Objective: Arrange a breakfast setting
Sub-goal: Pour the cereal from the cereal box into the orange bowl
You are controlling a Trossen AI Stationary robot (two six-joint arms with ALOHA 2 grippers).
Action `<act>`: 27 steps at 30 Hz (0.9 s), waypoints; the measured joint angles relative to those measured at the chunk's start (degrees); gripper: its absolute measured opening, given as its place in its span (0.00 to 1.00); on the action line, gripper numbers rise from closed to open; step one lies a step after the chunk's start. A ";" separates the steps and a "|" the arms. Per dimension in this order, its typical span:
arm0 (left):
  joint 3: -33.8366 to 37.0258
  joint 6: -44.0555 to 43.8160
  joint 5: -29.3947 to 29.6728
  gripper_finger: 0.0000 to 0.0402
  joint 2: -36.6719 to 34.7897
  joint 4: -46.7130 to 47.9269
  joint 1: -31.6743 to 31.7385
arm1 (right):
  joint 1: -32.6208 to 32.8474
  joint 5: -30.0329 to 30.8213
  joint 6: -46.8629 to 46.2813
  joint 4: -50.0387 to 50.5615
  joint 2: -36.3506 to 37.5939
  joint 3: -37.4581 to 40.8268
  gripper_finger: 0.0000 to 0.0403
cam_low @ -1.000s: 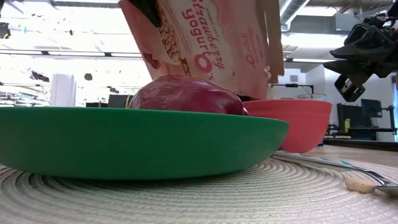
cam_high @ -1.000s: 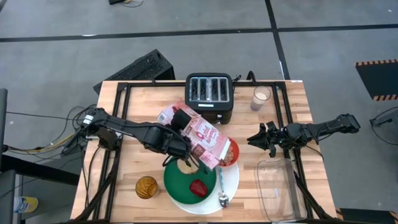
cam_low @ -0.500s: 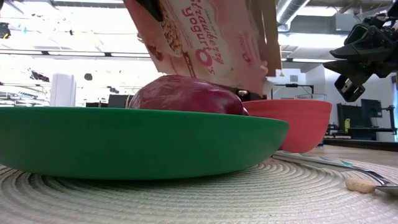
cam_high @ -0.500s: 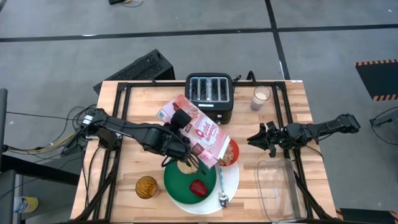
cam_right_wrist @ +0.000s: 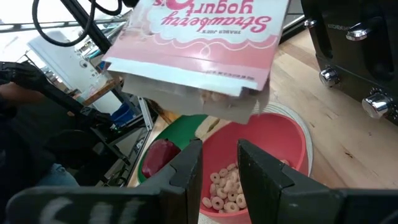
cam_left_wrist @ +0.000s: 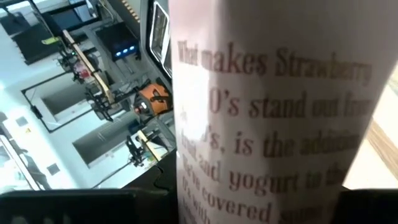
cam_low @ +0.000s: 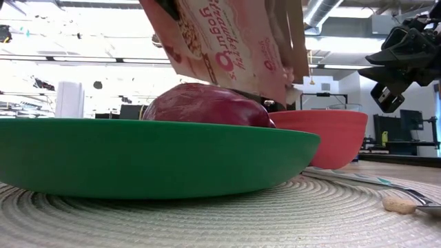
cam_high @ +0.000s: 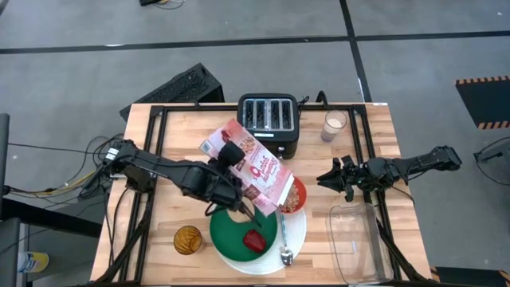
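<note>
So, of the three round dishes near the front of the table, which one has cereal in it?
The red bowl, under the tilted cereal box: pale rings lie in it. The green plate holds only a red fruit, and the white plate lies under both.

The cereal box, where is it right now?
In the high view the cereal box sits mid-table, held tilted by the left gripper, its open end over the red-orange bowl, just in front of the toaster.

High cam straight down, low cam table-level, both share green plate [cam_high: 239, 233], wrists close-up
</note>
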State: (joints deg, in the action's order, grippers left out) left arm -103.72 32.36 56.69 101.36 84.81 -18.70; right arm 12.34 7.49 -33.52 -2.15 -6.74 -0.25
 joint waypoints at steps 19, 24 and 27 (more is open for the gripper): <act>0.44 0.56 -1.44 0.31 0.04 -0.18 0.61 | -0.01 0.01 0.00 0.00 0.02 0.00 0.31; 0.45 0.55 -1.92 0.31 0.02 -1.03 0.49 | -0.01 0.02 0.00 0.00 0.02 -0.02 0.31; 0.76 0.55 -0.96 0.31 0.00 -1.04 0.74 | -0.02 0.02 0.00 0.00 0.00 0.00 0.31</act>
State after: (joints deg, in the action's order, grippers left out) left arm -102.96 32.91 55.74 101.36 83.77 -17.96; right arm 12.32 7.51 -33.52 -2.15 -6.74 -0.25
